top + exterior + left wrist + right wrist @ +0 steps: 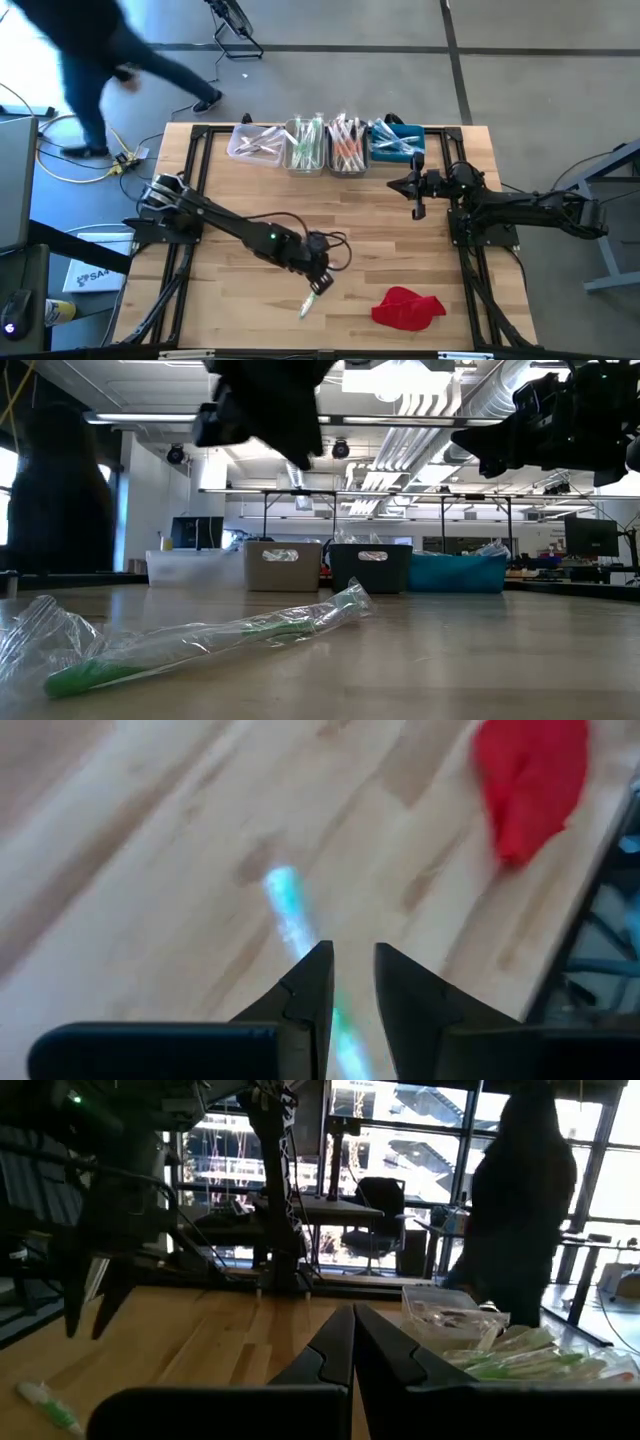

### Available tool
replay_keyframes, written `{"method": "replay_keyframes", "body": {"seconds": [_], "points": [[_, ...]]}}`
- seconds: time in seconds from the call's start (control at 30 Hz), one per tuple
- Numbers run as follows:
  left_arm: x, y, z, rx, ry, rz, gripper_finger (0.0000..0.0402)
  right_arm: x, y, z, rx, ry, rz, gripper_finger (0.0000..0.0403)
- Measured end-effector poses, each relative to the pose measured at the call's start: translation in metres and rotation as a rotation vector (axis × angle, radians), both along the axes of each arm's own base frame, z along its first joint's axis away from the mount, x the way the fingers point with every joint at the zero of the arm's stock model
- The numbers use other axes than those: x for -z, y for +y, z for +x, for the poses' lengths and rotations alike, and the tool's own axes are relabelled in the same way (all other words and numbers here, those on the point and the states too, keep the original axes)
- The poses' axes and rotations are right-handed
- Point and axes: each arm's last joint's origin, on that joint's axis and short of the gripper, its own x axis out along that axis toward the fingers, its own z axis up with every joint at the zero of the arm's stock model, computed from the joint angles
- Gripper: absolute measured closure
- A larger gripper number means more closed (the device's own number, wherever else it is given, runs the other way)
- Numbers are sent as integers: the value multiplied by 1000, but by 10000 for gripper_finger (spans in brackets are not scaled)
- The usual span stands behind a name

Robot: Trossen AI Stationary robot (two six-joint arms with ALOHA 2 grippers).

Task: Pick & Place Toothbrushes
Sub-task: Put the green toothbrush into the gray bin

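A green toothbrush point(308, 305) in a clear wrapper lies flat on the wooden table near its front edge; it also shows in the low view point(200, 640) and the left wrist view point(285, 905). My left gripper point(320, 284) hangs just above the toothbrush's far end, pointing steeply down. Its fingers point(352, 965) stand a little apart with nothing between their tips. My right gripper point(413, 192) waits shut point(353, 1330) and roughly level, high over the table's far right. More toothbrushes fill the bins point(325, 147) at the far edge.
A red cloth point(408, 307) lies near the front edge, right of the toothbrush. Several small bins stand in a row along the far edge, from clear point(255, 142) to blue point(397, 143). A person point(95, 60) walks on the floor beyond the far left corner.
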Motion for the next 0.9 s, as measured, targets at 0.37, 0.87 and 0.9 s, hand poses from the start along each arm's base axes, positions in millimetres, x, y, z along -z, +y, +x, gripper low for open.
{"method": "replay_keyframes", "body": {"seconds": [0.37, 0.87, 0.9], "points": [[18, -4, 13, -26, -11, -28, 328, 0, 0, 0, 1, 5, 2, 401], [51, 1, 29, -104, 44, -76, 216, 1, 0, 0, 1, 10, 5, 401], [52, 2, 30, -108, 49, -73, 215, 1, 0, 0, 1, 9, 4, 401]]}}
